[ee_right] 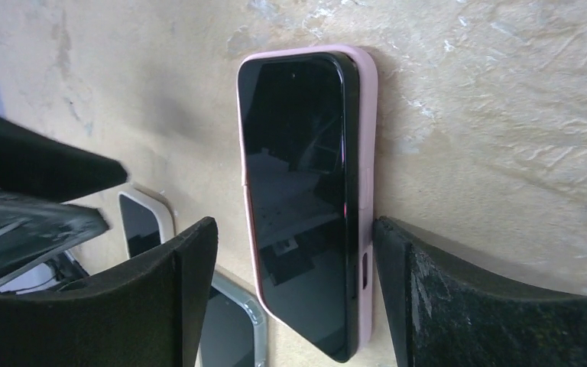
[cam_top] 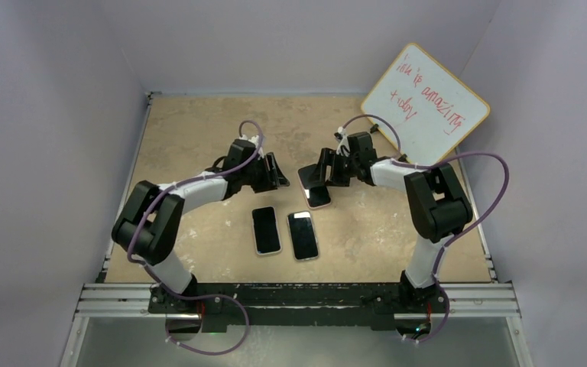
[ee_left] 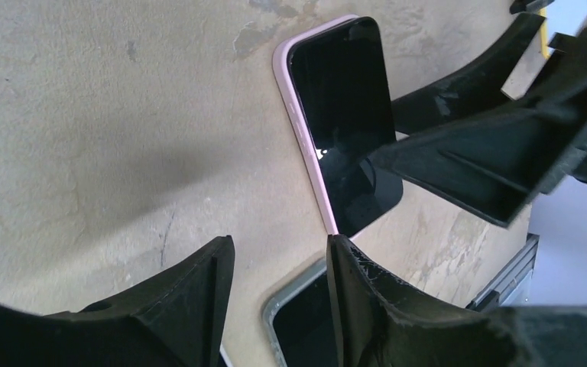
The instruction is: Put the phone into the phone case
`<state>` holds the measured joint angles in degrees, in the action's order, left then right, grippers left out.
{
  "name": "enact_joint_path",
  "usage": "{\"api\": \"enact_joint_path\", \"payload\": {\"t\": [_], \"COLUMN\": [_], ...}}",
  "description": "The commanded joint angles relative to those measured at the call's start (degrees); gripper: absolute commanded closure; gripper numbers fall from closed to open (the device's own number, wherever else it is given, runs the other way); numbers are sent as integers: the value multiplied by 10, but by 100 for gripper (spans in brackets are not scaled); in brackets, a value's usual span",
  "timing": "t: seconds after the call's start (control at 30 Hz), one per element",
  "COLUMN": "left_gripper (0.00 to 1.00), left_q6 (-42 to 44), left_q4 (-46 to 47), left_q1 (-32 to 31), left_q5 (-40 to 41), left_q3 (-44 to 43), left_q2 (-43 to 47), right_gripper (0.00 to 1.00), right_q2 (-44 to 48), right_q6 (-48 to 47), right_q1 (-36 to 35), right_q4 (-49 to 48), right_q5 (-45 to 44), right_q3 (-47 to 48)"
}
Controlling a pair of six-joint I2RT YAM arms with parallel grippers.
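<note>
A black phone lies in a pink case on the table, its right edge standing a little above the case rim. In the top view the phone is at mid-table. My right gripper is open and straddles the phone's near end: the right finger is next to the case's side and the left finger is well apart from it. My left gripper is open and empty, just left of the phone. In the top view the left gripper and the right gripper face each other.
Two more phones lie nearer the bases: one in a white case and one in a grey clear case. The grey case is nearer the bases than my left fingers. A whiteboard leans at the back right corner.
</note>
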<state>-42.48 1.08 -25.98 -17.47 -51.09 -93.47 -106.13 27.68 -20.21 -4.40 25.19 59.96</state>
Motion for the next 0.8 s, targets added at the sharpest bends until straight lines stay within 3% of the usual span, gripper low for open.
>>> {"api": "enact_joint_path", "payload": {"t": [0.0, 0.33, 0.5, 0.77], "left_gripper": [51, 55, 60, 80], "left_q6": [-36, -58, -57, -53], "left_q4": [77, 186, 192, 205], "left_q1": [4, 4, 4, 4], "left_q5": [-31, -93, -104, -128], "left_q3": [0, 7, 7, 16], "left_q2": [-43, -139, -165, -176], "right_gripper": [24, 23, 22, 22], "right_q2": [2, -17, -30, -23], "right_q6": [69, 166, 223, 319], "right_q1": [-5, -5, -5, -5], "right_q4": [-66, -174, -231, -373], "right_q5": [64, 116, 128, 169], "right_q3": [-41, -63, -65, -90]}}
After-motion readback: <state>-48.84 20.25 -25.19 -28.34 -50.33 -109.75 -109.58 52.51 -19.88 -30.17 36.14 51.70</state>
